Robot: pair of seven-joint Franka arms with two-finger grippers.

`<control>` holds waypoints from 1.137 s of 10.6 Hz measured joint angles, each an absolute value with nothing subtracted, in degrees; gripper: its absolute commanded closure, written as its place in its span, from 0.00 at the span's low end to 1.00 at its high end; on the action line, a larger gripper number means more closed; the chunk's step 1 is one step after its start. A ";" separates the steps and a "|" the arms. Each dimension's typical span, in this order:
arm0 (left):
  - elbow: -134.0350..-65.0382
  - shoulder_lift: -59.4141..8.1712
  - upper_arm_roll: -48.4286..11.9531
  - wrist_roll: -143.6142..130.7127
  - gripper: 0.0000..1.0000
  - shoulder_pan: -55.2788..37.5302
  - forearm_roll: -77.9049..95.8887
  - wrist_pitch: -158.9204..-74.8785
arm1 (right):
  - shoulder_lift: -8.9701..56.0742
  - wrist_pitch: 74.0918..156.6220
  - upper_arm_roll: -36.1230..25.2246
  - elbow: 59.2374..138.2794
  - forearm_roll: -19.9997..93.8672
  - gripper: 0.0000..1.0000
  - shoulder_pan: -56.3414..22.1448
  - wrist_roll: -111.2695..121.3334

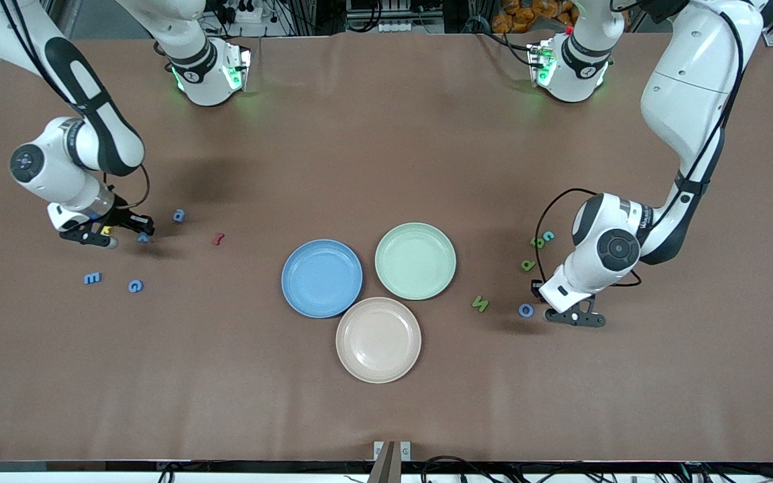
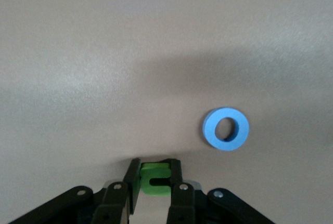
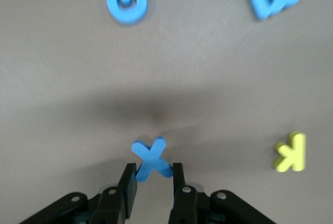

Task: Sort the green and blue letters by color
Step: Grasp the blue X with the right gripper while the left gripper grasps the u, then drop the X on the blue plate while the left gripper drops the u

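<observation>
Left gripper (image 2: 154,182) clamps a green letter (image 2: 156,176), blue o (image 2: 226,128) just beside; right gripper (image 3: 151,180) pinches the X (image 3: 151,157), yellow k (image 3: 290,152) near.

The front view looks down from high across the table (image 1: 386,147), facing both arm bases and taking in its whole top. Each wrist view looks close past its own tool at the cloth: the left shares the blue o (image 2: 226,129) with the front view, the right shares the blue X (image 3: 151,158)
</observation>
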State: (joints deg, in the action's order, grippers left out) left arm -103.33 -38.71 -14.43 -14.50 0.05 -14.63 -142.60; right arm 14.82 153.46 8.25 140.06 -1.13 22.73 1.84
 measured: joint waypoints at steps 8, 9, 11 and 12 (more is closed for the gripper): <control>-96.54 -37.07 -21.87 -33.38 1.00 -8.28 -14.58 -138.55 | 12.73 139.88 9.34 122.37 -0.74 0.97 1.58 -29.56; -96.33 -37.25 -21.90 -36.23 1.00 -10.36 -14.58 -138.53 | 14.66 136.83 9.40 118.21 -0.72 0.96 -2.40 -33.20; -96.24 -38.33 -21.94 -43.07 0.94 -14.26 -14.56 -138.30 | 19.32 133.13 9.38 111.15 -0.70 0.92 -7.82 -37.44; -96.22 -39.10 -21.90 -46.44 0.41 -16.36 -14.56 -138.29 | 21.56 132.87 9.38 109.31 -0.69 0.92 -9.72 -38.33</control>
State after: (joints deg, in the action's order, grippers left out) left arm -96.22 -39.10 -21.90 -46.44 -16.36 -14.56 -138.29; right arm 21.56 132.87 9.38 109.31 -0.69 -9.72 -38.33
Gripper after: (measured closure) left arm 0.731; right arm 0.678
